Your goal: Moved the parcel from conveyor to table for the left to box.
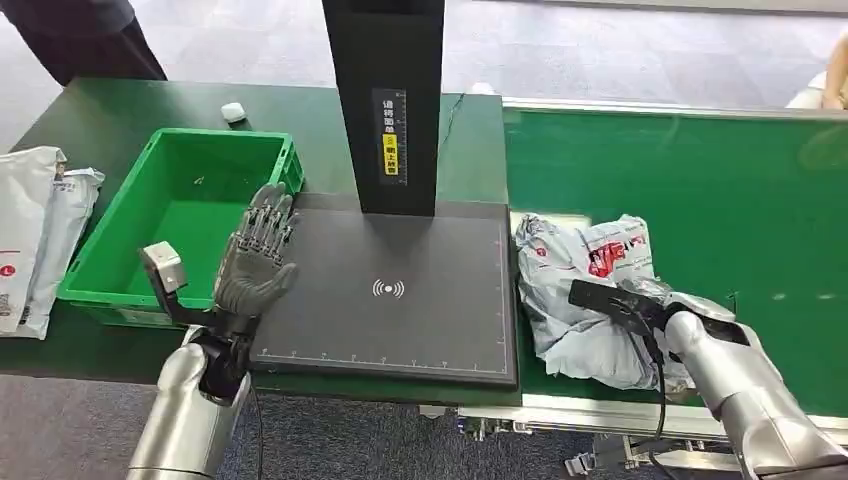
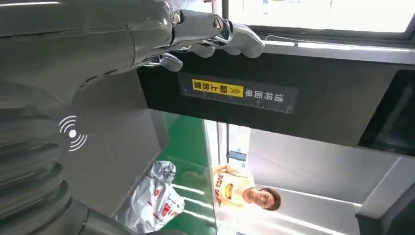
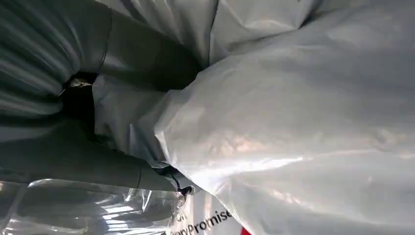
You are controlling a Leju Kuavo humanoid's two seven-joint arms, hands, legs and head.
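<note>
A crumpled grey plastic parcel [image 1: 580,290] with red print lies at the near left end of the green conveyor [image 1: 700,180], beside the black scanning pad [image 1: 400,290]. My right hand [image 1: 650,302] is on the parcel's near side. In the right wrist view its thumb [image 3: 147,54] and fingers [image 3: 98,166] dig into the parcel [image 3: 303,122] and grip it. My left hand [image 1: 255,260] is raised with its fingers spread and empty, over the pad's left edge next to the green bin [image 1: 180,200]. The left wrist view shows this hand [image 2: 98,44] and, further off, the parcel [image 2: 151,200].
A black post [image 1: 385,100] with a yellow label rises from the back of the pad. White parcels [image 1: 35,230] lie left of the bin and a small white object [image 1: 233,111] behind it. One person [image 1: 80,30] stands at the far left, another [image 2: 244,191] beyond the conveyor.
</note>
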